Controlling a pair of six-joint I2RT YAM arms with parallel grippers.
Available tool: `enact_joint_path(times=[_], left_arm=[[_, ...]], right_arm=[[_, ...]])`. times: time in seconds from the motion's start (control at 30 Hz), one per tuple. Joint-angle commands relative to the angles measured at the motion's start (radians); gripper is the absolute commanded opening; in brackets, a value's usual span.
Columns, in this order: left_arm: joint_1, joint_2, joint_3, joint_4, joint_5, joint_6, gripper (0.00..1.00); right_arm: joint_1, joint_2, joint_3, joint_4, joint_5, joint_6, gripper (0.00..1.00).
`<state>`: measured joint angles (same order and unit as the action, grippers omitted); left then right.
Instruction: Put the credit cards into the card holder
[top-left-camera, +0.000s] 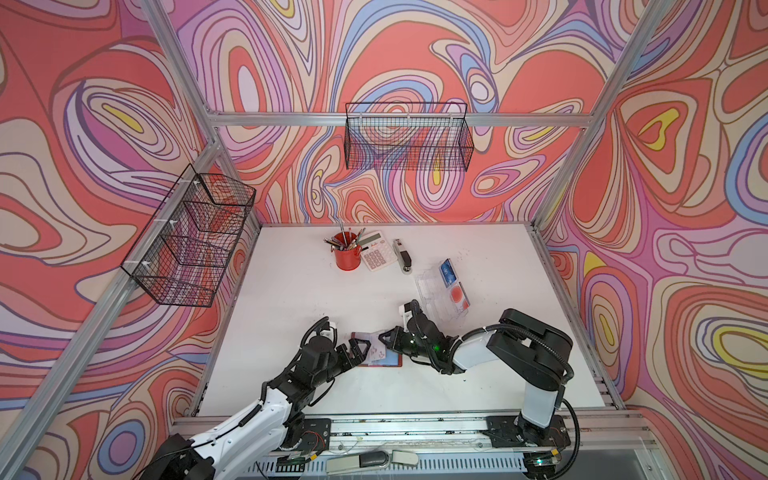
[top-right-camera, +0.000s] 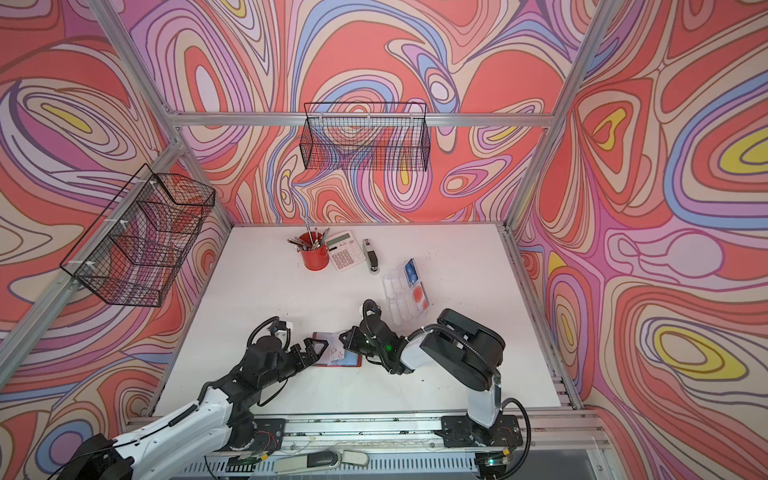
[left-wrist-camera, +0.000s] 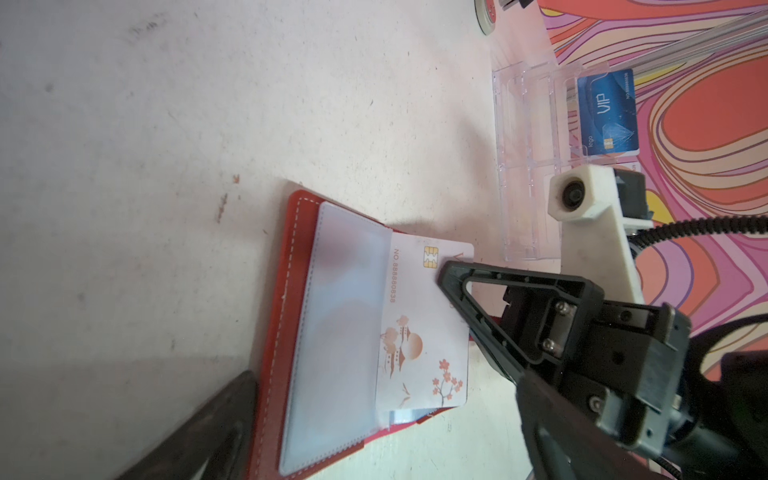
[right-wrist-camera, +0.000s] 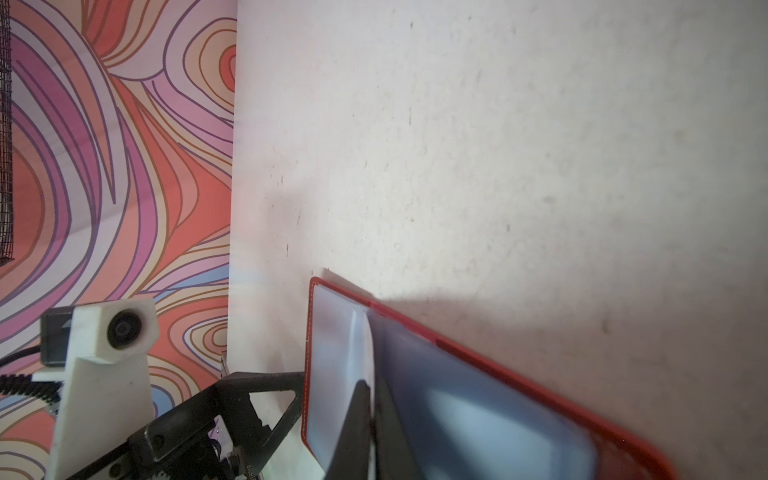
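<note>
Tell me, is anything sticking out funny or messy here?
Yes. A pale card sticks halfway out of a clear sleeve in the red card holder, not tucked in yet. The right gripper pinches its free edge. Nothing is spilled or broken.

You have bright, even light; soft shadows fall on the table (right-wrist-camera: 498, 166), and the close right pincer (right-wrist-camera: 369, 399) seems defocused

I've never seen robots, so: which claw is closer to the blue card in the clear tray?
Right. The right gripper, shut on the pale card, is on the card holder's side toward the blue card; the left gripper, open, is beyond the holder.
</note>
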<state>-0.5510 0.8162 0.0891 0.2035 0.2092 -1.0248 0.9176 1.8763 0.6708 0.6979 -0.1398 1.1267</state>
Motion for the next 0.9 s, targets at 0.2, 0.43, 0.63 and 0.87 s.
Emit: enact_joint_path(times=[0.2, 0.43, 0.63, 0.87], left_arm=[[-0.006, 0.024, -0.037, -0.13, 0.002, -0.014, 1.0], [-0.006, 0.031, -0.035, -0.125, 0.001, -0.014, 1.0], [-0.006, 0.044, -0.035, -0.116, 0.002, -0.014, 1.0], [-0.006, 0.052, -0.032, -0.113, 0.001, -0.012, 1.0]], right_arm=[[-0.003, -0.061, -0.013, -0.104, 0.102, -0.079, 0.0], [0.002, -0.067, -0.012, -0.091, 0.081, -0.091, 0.0], [0.015, -0.002, -0.002, -0.051, 0.067, -0.064, 0.0], [0.015, 0.031, -0.003, 0.001, 0.03, -0.018, 0.0]])
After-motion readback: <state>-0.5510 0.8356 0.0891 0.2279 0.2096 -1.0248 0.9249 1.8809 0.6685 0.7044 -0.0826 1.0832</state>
